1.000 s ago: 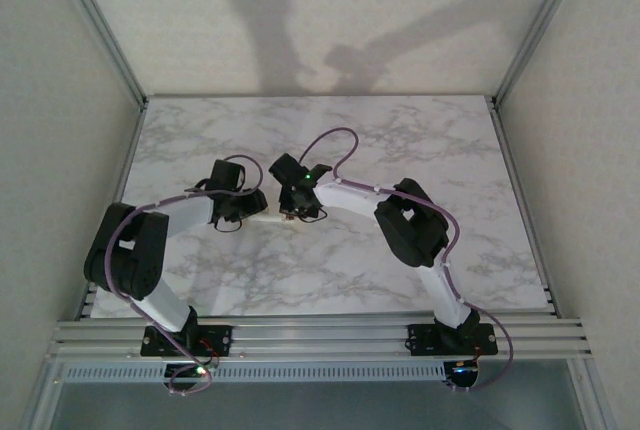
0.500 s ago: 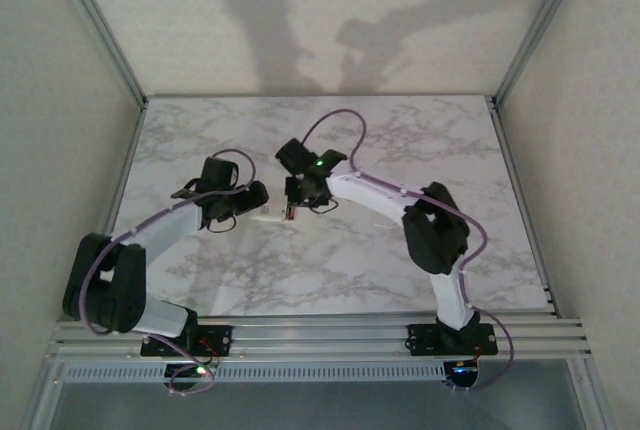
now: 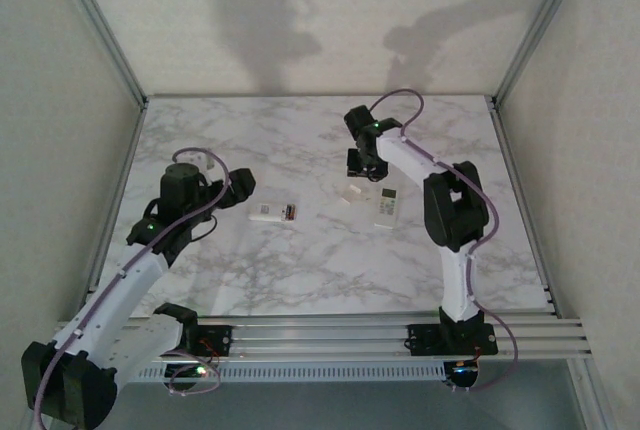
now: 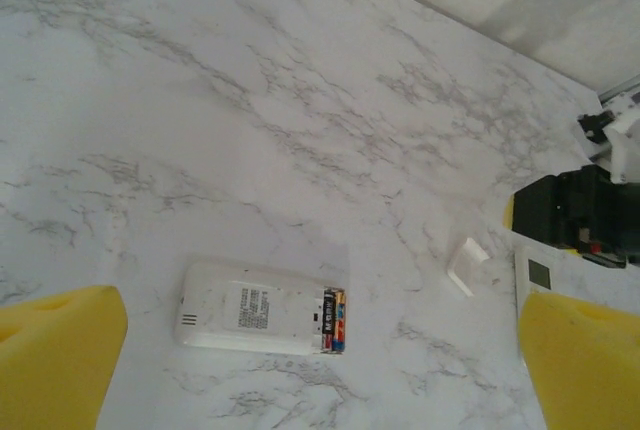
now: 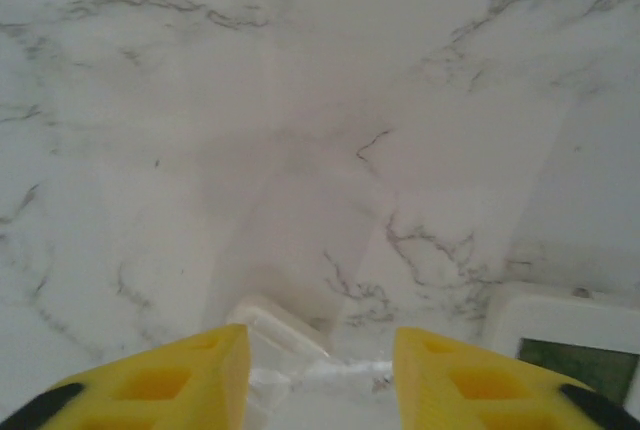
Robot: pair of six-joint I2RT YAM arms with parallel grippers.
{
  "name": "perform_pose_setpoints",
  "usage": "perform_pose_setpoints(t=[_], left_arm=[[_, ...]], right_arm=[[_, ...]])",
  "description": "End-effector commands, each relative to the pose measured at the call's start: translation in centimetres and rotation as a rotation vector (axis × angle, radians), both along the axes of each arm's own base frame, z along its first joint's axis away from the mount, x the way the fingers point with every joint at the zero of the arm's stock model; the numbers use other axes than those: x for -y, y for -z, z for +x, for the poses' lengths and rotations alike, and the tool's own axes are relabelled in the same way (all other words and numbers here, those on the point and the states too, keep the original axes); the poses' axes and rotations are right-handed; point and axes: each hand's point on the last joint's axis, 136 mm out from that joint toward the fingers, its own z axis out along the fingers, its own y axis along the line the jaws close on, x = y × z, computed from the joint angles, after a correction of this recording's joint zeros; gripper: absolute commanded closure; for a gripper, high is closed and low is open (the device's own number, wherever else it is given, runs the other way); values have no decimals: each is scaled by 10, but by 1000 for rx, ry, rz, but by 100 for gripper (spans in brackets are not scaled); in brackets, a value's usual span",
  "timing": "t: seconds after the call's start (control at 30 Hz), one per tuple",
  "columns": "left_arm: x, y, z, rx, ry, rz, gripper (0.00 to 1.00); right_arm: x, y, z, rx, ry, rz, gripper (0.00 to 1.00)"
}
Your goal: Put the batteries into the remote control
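Left gripper [image 3: 222, 178] hangs wide open and empty over the table [image 3: 300, 270] in the top view, its fingers hard to tell from the dark wrist. The remote [image 3: 270, 213] lies just beside it, the batteries [image 3: 291, 213] a reddish speck at one end. The right gripper [image 3: 362, 165] hovers near a small white piece [image 3: 352, 193] and a second remote [image 3: 387, 208].

From the left wrist, both yellow pads [image 4: 55, 360] are cut off at the corners. The remote lies label up, with dark and orange batteries in its open bay; their number is unclear. The second remote is half hidden.

From the right wrist, the pads [image 5: 150, 385] stand partly apart, gripping nothing. The blurred white piece lies between them; whether it touches them is unclear.
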Motion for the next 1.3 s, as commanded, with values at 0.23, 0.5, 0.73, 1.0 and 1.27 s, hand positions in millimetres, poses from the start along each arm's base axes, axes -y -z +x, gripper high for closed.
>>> perform_pose_setpoints(t=[0.23,0.5,0.73,1.0,1.27], left_arm=[[-7,25,-4,-47,-22,53,0],[-6,24,-2,-36,-11,56,0],[-10,22,-2,-20,-32,66,0],[16,-72,-11,527,170,84,0],[125,-99,-52,821,901,460,1]], right_arm=[[-34,23,-28,-87,107,16,60],[-46,46,-27,-136,43,3,64],[-50,35,-27,-113,12,16,94],[-104,-97,-50,48,-297,495,100],[-89,-247,-116,242,-595,904,99]])
